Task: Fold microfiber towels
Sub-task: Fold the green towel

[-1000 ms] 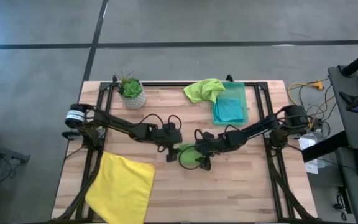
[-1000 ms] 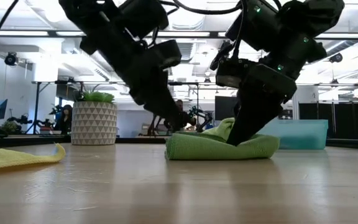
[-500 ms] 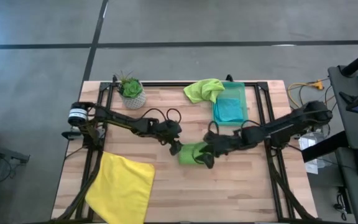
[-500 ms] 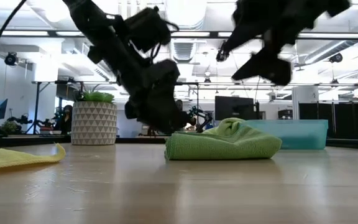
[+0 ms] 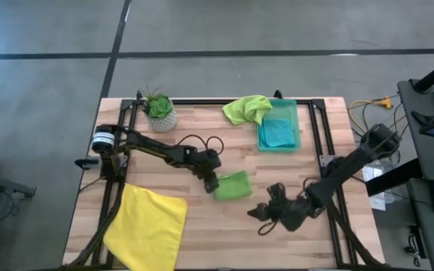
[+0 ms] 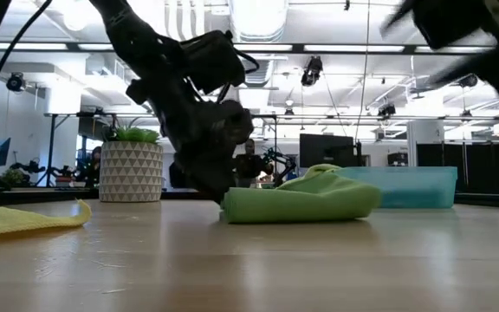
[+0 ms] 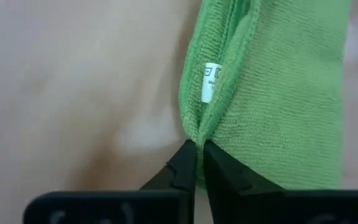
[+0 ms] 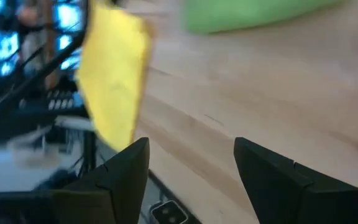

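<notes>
A folded lime green towel [image 5: 232, 185] lies flat at the table's middle, a white tag [image 7: 211, 81] showing at its edge. My left gripper [image 5: 211, 183] is shut on the towel's left end, low over the wood [image 6: 210, 186]. My right gripper [image 5: 266, 214] hangs open and touches nothing, to the near right of the towel; its two fingers stand apart in the right wrist view [image 8: 191, 168]. A yellow towel [image 5: 148, 226] lies spread at the near left corner. A second lime green towel [image 5: 247, 109] lies bunched at the far side, partly on the bin. My left gripper pinches the folded towel's left edge [image 7: 194, 127] between its two fingertips, where several layers meet. The fingers slant down from the table's left. The towel lies on the table and stretches away from the fingers toward the right.
A translucent green bin [image 5: 297, 120] at the far right holds a teal towel [image 5: 279, 132]. A potted plant [image 5: 159, 111] stands at the far left. Bare wood lies along the near edge, right of the yellow towel.
My left gripper has sunk to the towel's left end, rolled, and shut on its edge. My right gripper has left the towel, risen, rolled and swung toward the table's near right. The towel, bunched up under the right gripper before, now lies flatter.
</notes>
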Available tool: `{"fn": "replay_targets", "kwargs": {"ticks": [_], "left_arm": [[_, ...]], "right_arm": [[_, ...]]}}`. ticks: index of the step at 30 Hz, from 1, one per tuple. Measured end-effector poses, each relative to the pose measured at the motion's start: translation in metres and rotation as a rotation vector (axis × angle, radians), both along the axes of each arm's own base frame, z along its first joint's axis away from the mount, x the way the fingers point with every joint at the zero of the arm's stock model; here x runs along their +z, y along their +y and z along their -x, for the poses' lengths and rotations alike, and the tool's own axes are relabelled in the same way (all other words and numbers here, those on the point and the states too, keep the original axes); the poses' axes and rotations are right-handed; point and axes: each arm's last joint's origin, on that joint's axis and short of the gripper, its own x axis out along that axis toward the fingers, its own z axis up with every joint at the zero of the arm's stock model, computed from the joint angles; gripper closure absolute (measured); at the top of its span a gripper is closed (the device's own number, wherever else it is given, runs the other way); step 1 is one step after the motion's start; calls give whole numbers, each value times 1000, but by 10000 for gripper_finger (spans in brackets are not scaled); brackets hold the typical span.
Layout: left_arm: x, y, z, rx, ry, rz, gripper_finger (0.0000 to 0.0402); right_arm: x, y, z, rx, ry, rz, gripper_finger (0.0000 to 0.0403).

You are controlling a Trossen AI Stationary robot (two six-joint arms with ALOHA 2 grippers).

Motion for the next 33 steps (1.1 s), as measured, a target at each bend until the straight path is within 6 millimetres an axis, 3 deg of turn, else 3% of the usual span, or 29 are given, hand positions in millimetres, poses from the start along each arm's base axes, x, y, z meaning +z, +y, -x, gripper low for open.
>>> {"fn": "replay_targets", "kwargs": {"ticks": [6, 16, 33], "left_arm": [[0, -24, 2, -22, 47, 190, 389], [1, -37, 2, 34, 69, 262, 389], [3, -54, 4, -45, 69, 306, 389]], "right_arm": [[-46, 10, -8, -162, 109, -110, 170], [-94, 15, -46, -221, -31, -220, 147], [-99, -27, -60, -331, 98, -168, 145]]}}
